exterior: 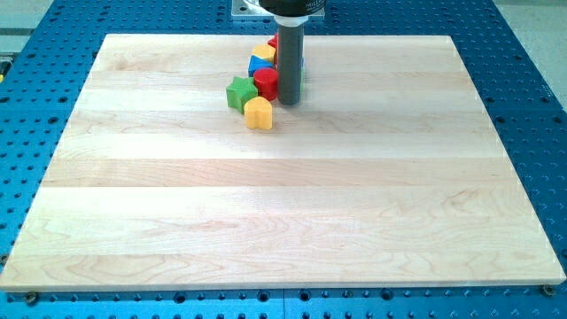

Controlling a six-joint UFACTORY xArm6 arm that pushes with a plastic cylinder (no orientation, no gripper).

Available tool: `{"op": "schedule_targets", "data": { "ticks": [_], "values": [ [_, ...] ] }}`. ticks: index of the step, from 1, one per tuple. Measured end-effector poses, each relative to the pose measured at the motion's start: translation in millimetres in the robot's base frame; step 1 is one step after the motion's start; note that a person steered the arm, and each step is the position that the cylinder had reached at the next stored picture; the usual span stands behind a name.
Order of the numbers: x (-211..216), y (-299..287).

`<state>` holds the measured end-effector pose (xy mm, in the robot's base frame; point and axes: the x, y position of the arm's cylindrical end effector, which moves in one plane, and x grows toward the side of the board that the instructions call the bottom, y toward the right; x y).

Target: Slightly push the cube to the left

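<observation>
No pincer here, only my tip [290,102], planted upper centre of the frame, touching the right side of the red block [266,82]. Just left: green star [239,91]; below: yellow block [259,113]. Above: blue cube [260,64] and another yellow block [264,52], left of the rod. Light wooden tabletop [283,213].

Illumination bright and even across the wooden board [283,195]; no glare on it. Soft, short shadows sit close under the blocks at the board's top edge, beside the rod's tip [290,102]. Focus is fair throughout, slightly soft at the blocks. The board's edges read straight, without evident distortion
</observation>
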<state>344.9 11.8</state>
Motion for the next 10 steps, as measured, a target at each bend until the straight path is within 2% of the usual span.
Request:
{"op": "schedule_targets", "data": {
  "ticks": [3, 5, 7, 8, 9, 10],
  "values": [
    [20, -7],
    [38, 16],
    [-15, 89],
    [-56, 85],
    [-61, 45],
    [-53, 30]
  ]
}}
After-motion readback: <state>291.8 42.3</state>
